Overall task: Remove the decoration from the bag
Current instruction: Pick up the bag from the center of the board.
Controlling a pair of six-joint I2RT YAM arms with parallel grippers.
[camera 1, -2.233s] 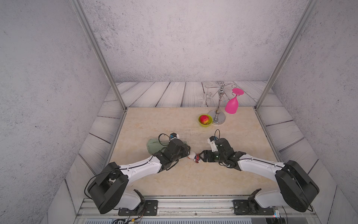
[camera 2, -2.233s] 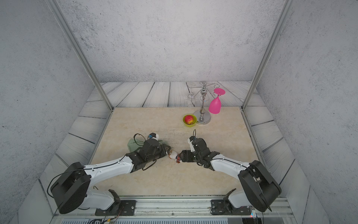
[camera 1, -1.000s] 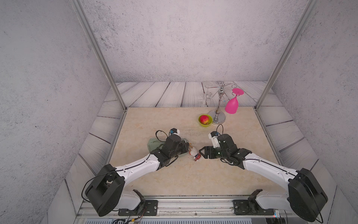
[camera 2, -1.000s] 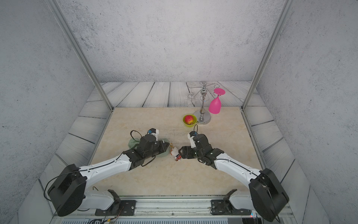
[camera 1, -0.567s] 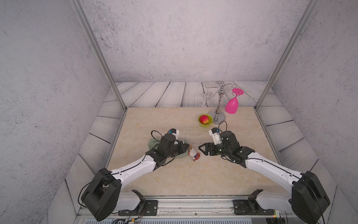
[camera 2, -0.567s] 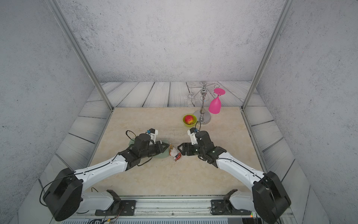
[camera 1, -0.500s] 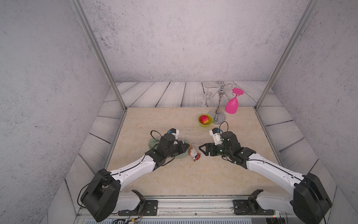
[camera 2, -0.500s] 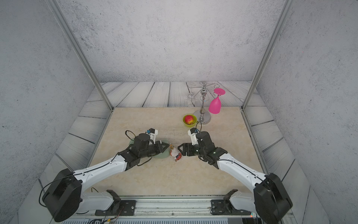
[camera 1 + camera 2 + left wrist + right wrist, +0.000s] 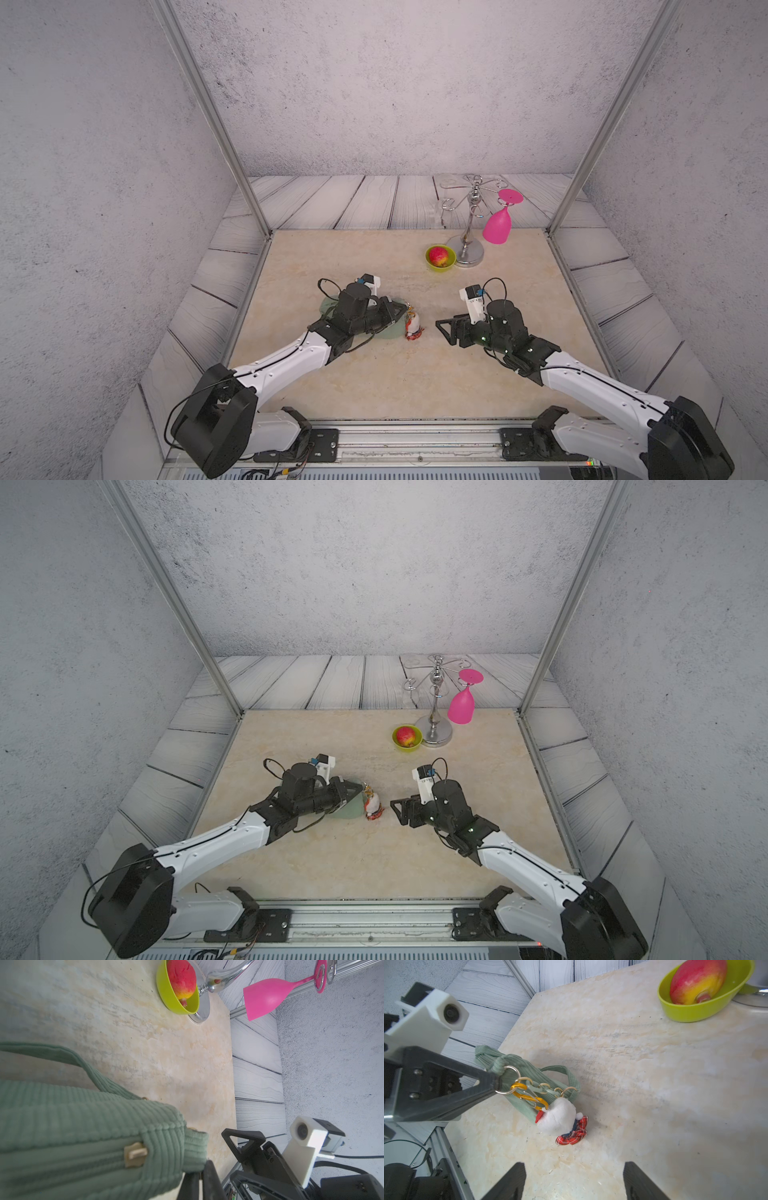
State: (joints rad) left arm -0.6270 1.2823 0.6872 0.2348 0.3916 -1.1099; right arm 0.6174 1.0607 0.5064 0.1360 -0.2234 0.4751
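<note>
The sage-green ribbed bag [image 9: 390, 330] [image 9: 348, 811] [image 9: 83, 1126] [image 9: 527, 1076] lies on the table left of centre. My left gripper [image 9: 402, 309] [image 9: 360, 788] [image 9: 200, 1174] is shut on the bag, pinching the small ring end, as the right wrist view shows [image 9: 497, 1084]. The decoration [image 9: 412, 326] [image 9: 374, 806] [image 9: 558, 1118], a white plush doll with a red plaid skirt, lies against that end. Its gold clasp [image 9: 529, 1097] is hooked into the bag's rings. My right gripper [image 9: 442, 332] [image 9: 397, 812] [image 9: 574, 1176] stands open and empty, a short way right of the doll.
A lime-green bowl [image 9: 441, 268] holding a red-and-yellow fruit [image 9: 438, 255] stands at the back right. Next to it is a chrome stand [image 9: 469, 249] with a pink glass [image 9: 496, 226] hanging upside down. Metal frame posts rise at the back corners.
My right gripper has risen, still open. The left gripper has shifted slightly toward the back, still holding the bag.
</note>
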